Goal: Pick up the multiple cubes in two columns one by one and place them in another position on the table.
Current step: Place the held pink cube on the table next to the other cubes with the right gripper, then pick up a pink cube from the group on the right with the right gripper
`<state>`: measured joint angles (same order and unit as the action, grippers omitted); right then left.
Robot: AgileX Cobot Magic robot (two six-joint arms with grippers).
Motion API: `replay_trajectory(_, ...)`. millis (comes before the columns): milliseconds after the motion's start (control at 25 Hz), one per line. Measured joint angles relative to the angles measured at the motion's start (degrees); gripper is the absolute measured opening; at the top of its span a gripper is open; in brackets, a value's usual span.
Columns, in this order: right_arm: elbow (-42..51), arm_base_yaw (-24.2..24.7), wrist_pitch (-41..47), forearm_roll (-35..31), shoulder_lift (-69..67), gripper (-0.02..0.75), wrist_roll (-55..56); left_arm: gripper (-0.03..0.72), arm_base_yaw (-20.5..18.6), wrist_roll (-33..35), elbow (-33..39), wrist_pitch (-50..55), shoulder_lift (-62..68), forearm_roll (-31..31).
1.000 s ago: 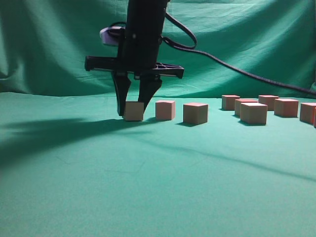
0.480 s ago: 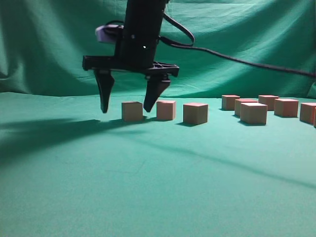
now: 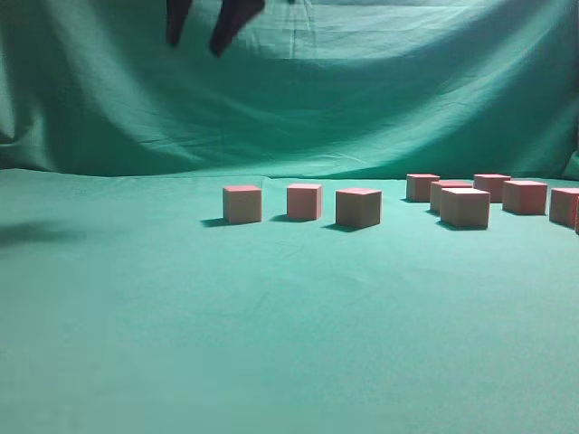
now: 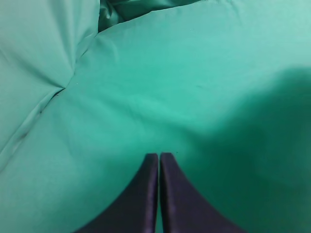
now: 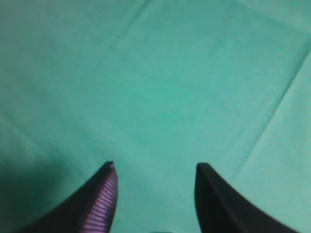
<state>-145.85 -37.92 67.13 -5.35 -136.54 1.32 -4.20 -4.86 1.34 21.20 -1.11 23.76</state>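
- Since a second ago the right hand [image 3: 201, 23] has let go of the leftmost cube [image 3: 242, 203] and risen; only its two dark fingertips [image 3: 231, 25] show at the top edge of the exterior view. The cube sits where it was set.
- Right hand: released, jaws apart, nothing between them in its wrist view, only bare table [image 5: 184, 77] below.
- Left hand [image 4: 159, 156]: jaws pressed together, empty, over bare cloth; no cubes in its view.
- Three placed cubes stand in a row about the centre, apart from one another.
- Remaining cubes [image 3: 465, 206] cluster at the far right, some overlapping in view; count uncertain, the edge cuts one off.
- Key relation: that cluster lies well to the right of and below the raised right hand, so the next pick likely means a long move rightward, then down.
- Cubes are square, so no long axis to align to.
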Motion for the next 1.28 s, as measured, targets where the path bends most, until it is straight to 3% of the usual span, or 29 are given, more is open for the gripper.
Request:
replay_trajectory(80, -2.0, 0.3, 3.1, -3.1, 1.3, 0.384, -4.0, 0.0, 0.0, 0.0, 0.0, 0.0, 0.0, 0.0)
replay_trajectory(120, -2.4, 0.7, 4.4, -4.8, 2.4, 0.344, -5.8, 0.0, 0.0, 0.0, 0.0, 0.0, 0.0, 0.0)
replay_trajectory(200, -2.5, 2.0, 5.6, -8.3, 4.8, 0.358, -8.3, 0.0, 0.0, 0.0, 0.0, 0.0, 0.0, 0.0)
replay_trajectory(360, -2.2, 6.7, 6.0, -11.4, 11.3, 0.358, -6.4, 0.0, 0.0, 0.0, 0.0, 0.0, 0.0, 0.0)
replay_trajectory(520, 3.7, 12.5, 6.0, -12.3, 21.2, 0.358, -4.6, 0.0, 0.0, 0.0, 0.0, 0.0, 0.0, 0.0)
replay_trajectory(680, 17.4, 18.2, 5.7, -11.7, 32.9, 0.358, -4.5, 0.0, 0.0, 0.0, 0.0, 0.0, 0.0, 0.0)
replay_trajectory(880, 39.1, 23.8, 5.6, -3.7, 44.7, 0.358, -4.5, 0.0, 0.0, 0.0, 0.0, 0.0, 0.0, 0.0)
replay_trajectory(1120, 59.7, 28.7, 5.1, 1.0, 48.7, 0.358, -4.2, 0.0, 0.0, 0.0, 0.0, 0.0, 0.0, 0.0)
replay_trajectory(1280, 71.3, 30.4, -1.1, 1.1, 48.6, 0.358, -4.0, 0.0, 0.0, 0.0, 0.0, 0.0, 0.0, 0.0)
